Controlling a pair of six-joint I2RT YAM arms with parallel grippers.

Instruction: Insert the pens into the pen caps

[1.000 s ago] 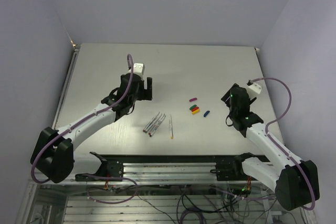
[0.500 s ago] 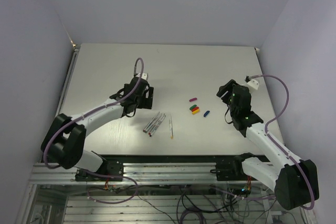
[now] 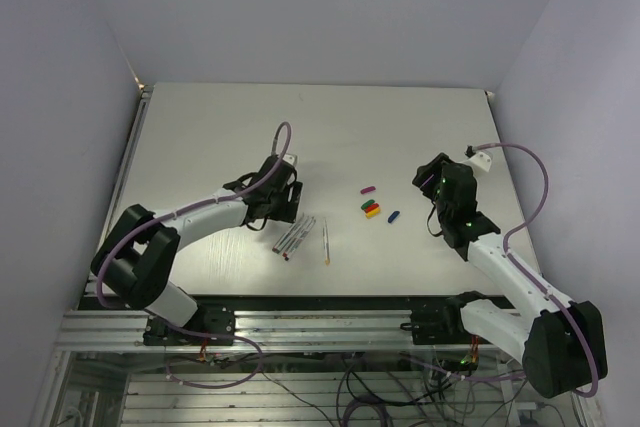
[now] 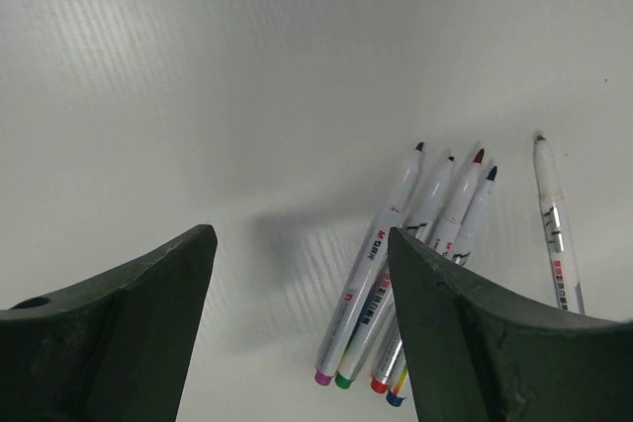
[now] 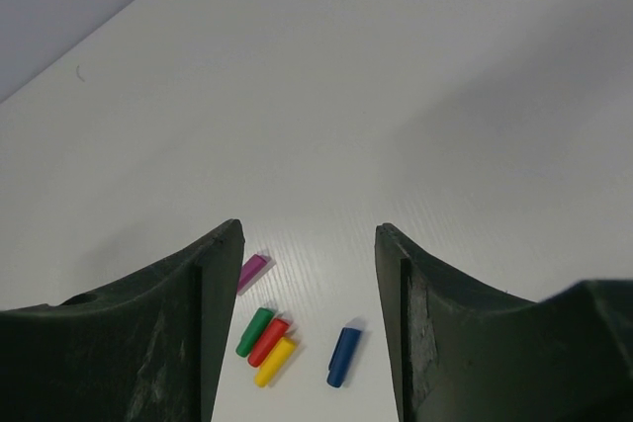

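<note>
Several white pens (image 3: 295, 235) lie bunched on the table, with one more pen (image 3: 326, 243) apart to their right. In the left wrist view the bunch (image 4: 396, 254) lies between and beyond my fingers, and the lone pen (image 4: 554, 224) lies to the right. The caps lie mid-table: purple (image 3: 368, 189), green (image 3: 367, 203), red (image 3: 370, 208), yellow (image 3: 373, 213), blue (image 3: 394, 216). My left gripper (image 3: 290, 197) is open, just above-left of the bunch. My right gripper (image 3: 432, 187) is open, right of the caps; the blue cap (image 5: 343, 356) and the green, red and yellow caps (image 5: 265, 345) show between its fingers.
The grey table (image 3: 200, 137) ends at purple walls at the back and both sides. A metal rail (image 3: 320, 322) runs along the near edge by the arm bases.
My left gripper has moved right and toward the near edge, down to the pen bunch. My right gripper has shifted slightly left toward the caps.
</note>
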